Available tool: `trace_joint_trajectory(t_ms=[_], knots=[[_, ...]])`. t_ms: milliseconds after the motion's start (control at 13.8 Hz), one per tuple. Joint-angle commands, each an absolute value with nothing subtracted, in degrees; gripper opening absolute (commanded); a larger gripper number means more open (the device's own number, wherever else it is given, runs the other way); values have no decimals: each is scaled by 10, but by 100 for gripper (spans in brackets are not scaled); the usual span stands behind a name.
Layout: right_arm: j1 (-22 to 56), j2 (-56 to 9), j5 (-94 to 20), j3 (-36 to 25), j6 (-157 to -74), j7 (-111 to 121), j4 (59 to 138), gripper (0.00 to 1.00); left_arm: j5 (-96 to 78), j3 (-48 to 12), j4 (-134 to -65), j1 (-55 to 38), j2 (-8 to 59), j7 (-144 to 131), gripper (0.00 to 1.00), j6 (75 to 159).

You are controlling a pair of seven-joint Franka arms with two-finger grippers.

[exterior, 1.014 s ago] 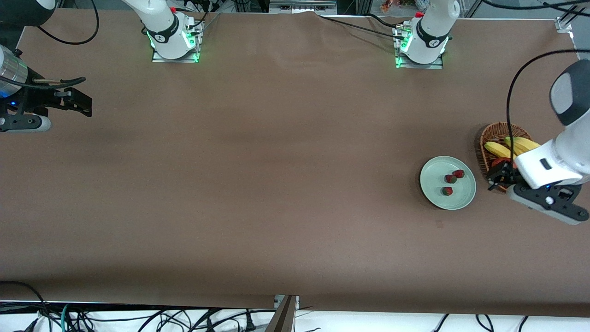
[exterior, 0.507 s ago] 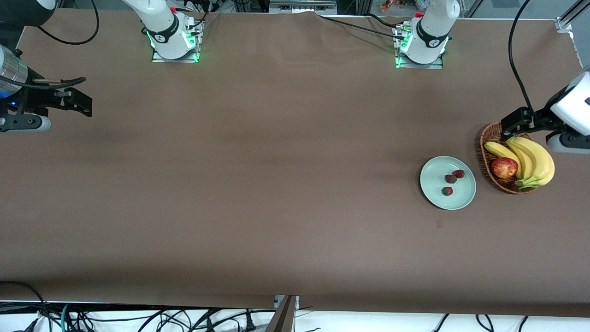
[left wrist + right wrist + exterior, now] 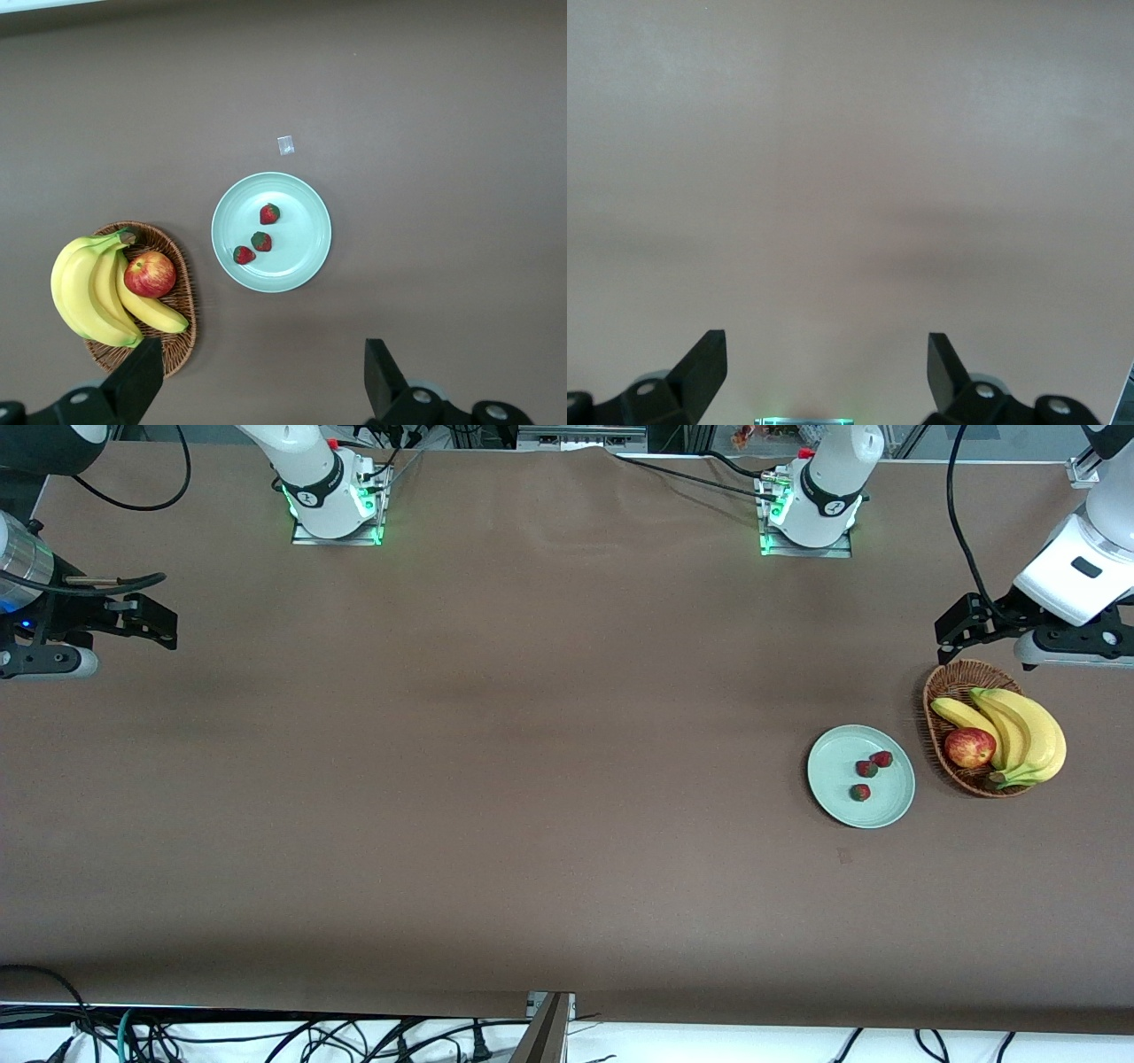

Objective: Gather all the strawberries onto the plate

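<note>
Three strawberries [image 3: 867,772] lie on the plate [image 3: 837,784], all inside its rim: two just beside each other toward the basket side, the third apart from them and nearer to the front camera. The plate sits on the brown table [image 3: 496,779] toward the left arm's end, just beside the wicker basket [image 3: 941,722] and not touching it.

Hidden or cut off: the left arm's upper links run out of the front view at its edge, and the left wrist view shows only the two fingertips [image 3: 137,381] of its own claw. Much of the basket's weave is covered by its contents. The right arm is cropped at the edge of the front view, and its wrist view shows bare table only.

The left claw [image 3: 961,636] hangs in the air over the table just beside the basket's rim on the side toward the arm bases, fingers spread wide, gripping nothing. The right claw [image 3: 151,624] waits over the right arm's end of the table, well apart from the fruit, likewise released and empty.

Other items: a bunch of bananas [image 3: 1019,731] and a red-yellow apple [image 3: 969,747] rest in the basket, the apple touching the bananas. A small pale scrap [image 3: 285,144] lies on the table near the plate. Nothing stands over the plate.
</note>
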State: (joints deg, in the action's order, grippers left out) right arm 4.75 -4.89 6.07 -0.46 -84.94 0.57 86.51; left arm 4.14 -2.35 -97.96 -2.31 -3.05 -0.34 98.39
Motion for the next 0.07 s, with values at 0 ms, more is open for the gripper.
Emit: trace_joint_trajectory(t_ms=[0], knots=[[47,-44,68,-4,-853,11,868,100,33,-10,-979,-33,-31,-6,100,977]])
